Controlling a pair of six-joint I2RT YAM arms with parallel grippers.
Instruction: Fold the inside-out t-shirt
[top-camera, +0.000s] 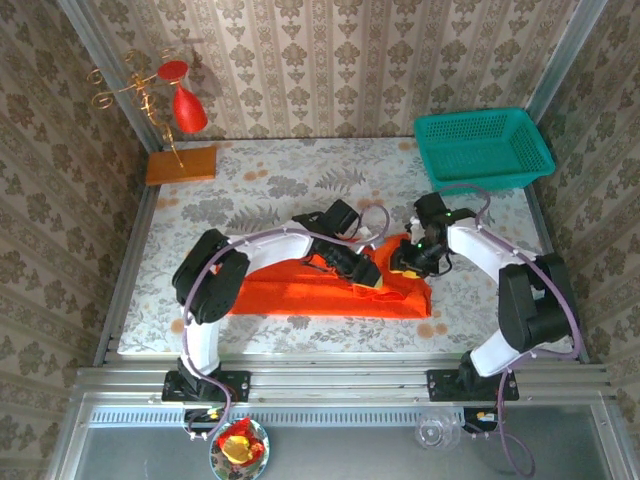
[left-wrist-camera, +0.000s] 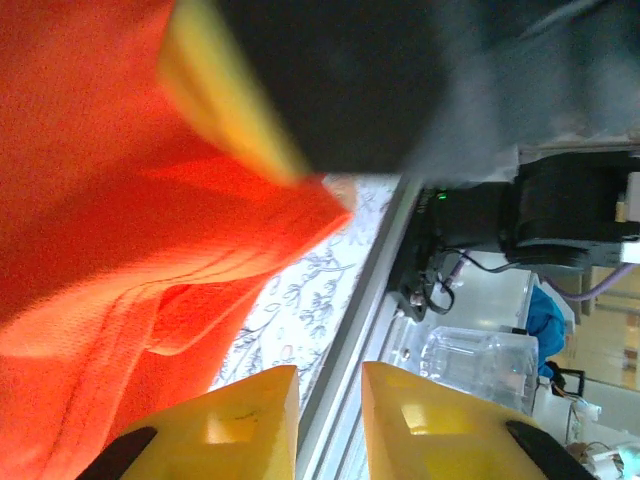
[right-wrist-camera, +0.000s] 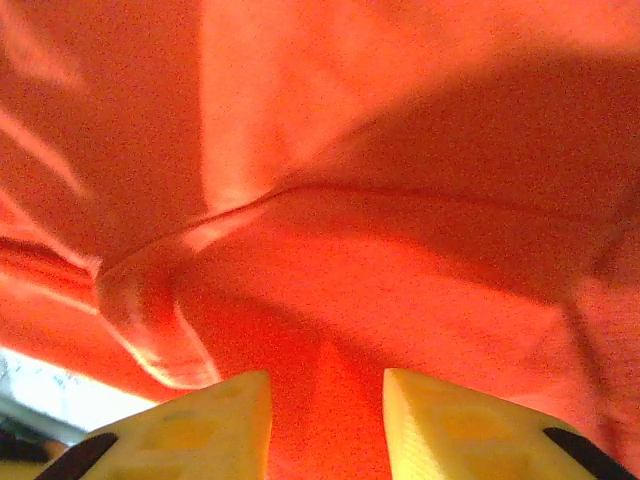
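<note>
Floral tabletop (top-camera: 260, 190): t-shirt (top-camera: 300, 295) lies left-right; at its right end my left gripper (top-camera: 368, 276) sits ajar, empty; right gripper (top-camera: 405, 262) straddles cloth, grip unclear.

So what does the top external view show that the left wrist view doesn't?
Top external: teal basket, red ornament, wooden block, and the t-shirt as one long band. Left wrist: a close-up of the left gripper, its yellow fingers slightly apart, nothing between them. Shared: the t-shirt and the floral table.
</note>
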